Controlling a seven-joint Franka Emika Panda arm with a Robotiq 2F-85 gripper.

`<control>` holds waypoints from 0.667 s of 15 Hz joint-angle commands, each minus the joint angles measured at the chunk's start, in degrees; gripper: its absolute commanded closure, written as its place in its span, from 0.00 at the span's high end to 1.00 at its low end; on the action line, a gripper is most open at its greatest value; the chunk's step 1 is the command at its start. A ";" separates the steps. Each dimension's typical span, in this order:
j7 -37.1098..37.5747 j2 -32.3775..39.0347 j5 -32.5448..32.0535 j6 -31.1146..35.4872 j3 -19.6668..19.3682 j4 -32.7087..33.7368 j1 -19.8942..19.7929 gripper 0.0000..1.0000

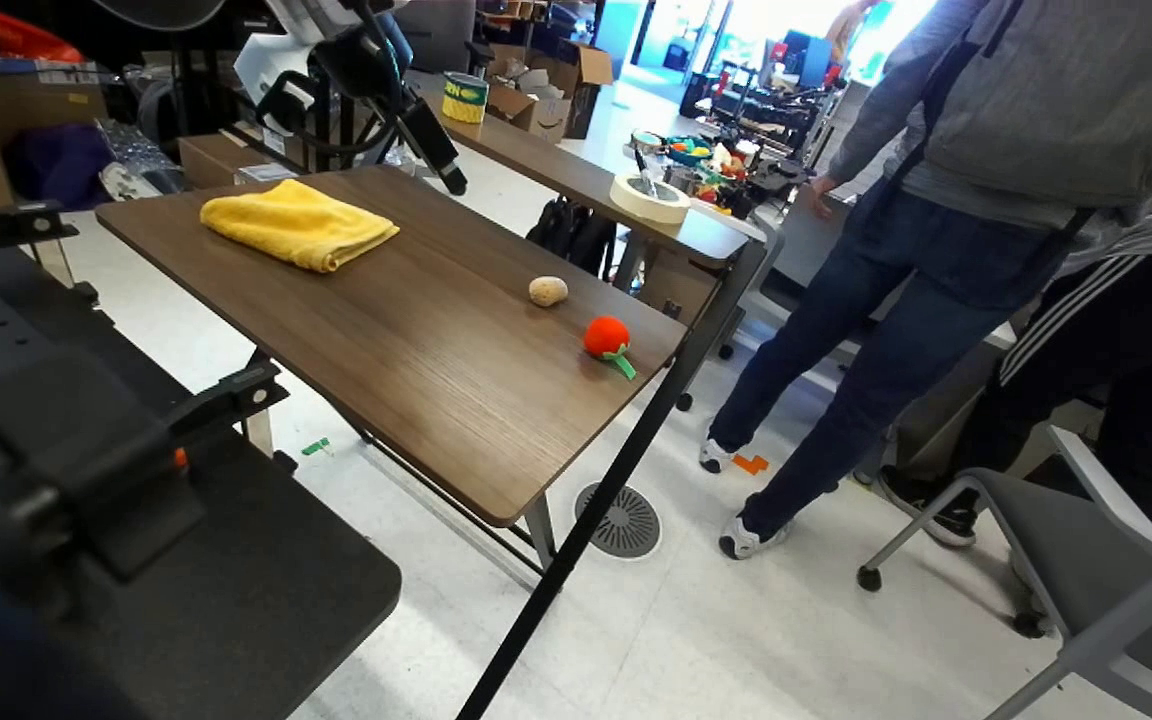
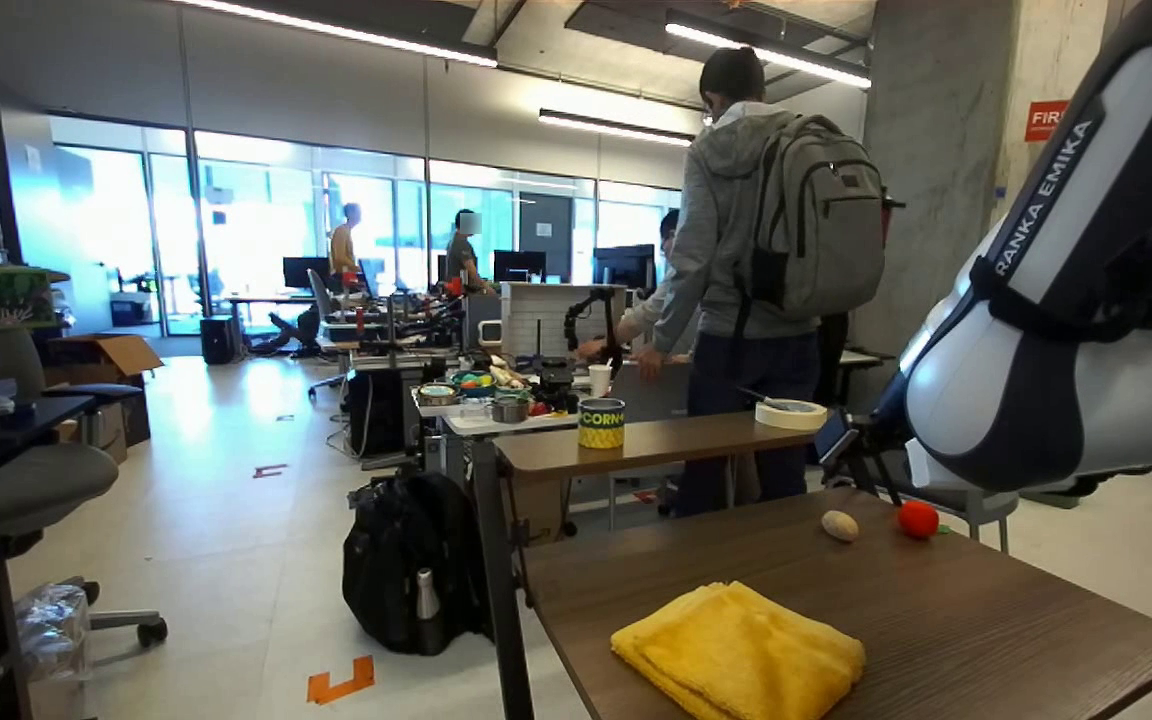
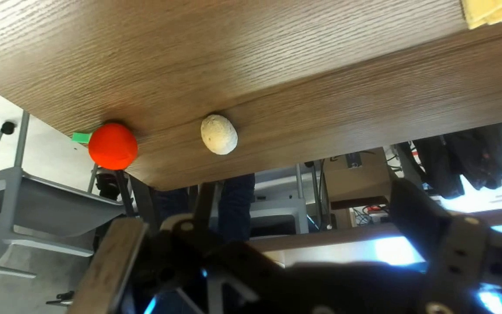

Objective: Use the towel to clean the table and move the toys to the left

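Near one end of the brown bench (image 1: 426, 330) lies the yellow towel (image 1: 291, 222), folded into a thick, soft-edged pad; the wrist view catches just a corner of it, up at the top right. Well apart from it, towards the opposite end, sit a pale egg-shaped toy (image 3: 219, 134) and, near that without touching, a round red toy (image 3: 113, 146) with a green tab (image 3: 81, 137) sticking out, close to the bench's edge. The claw (image 3: 305, 194) hangs from the white-and-black arm (image 2: 1056, 390), its fingers (image 3: 418, 213) spread wide and released, clear of both towel and toys. Past the bench's long side, in both exterior views, I see a second brown bench (image 2: 696, 438) carrying a yellow-and-green corn can (image 2: 601, 424) and a cream-coloured roll (image 2: 786, 416). Beyond that stands a person (image 2: 711, 230) in a grey hooded top, back turned in an exterior view, a grey backpack (image 2: 826, 230) over the shoulders. A black backpack (image 2: 416, 560) rests on the floor (image 2: 266, 560), a bottle (image 2: 427, 596) tucked in its side pocket.
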 commanded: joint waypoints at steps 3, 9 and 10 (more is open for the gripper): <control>3.87 2.45 2.83 -10.16 -4.66 9.74 -2.12 1.00; 17.12 14.03 1.18 -36.54 -12.94 30.63 -8.99 1.00; 22.41 13.81 -6.25 -39.06 -9.18 33.31 -14.45 1.00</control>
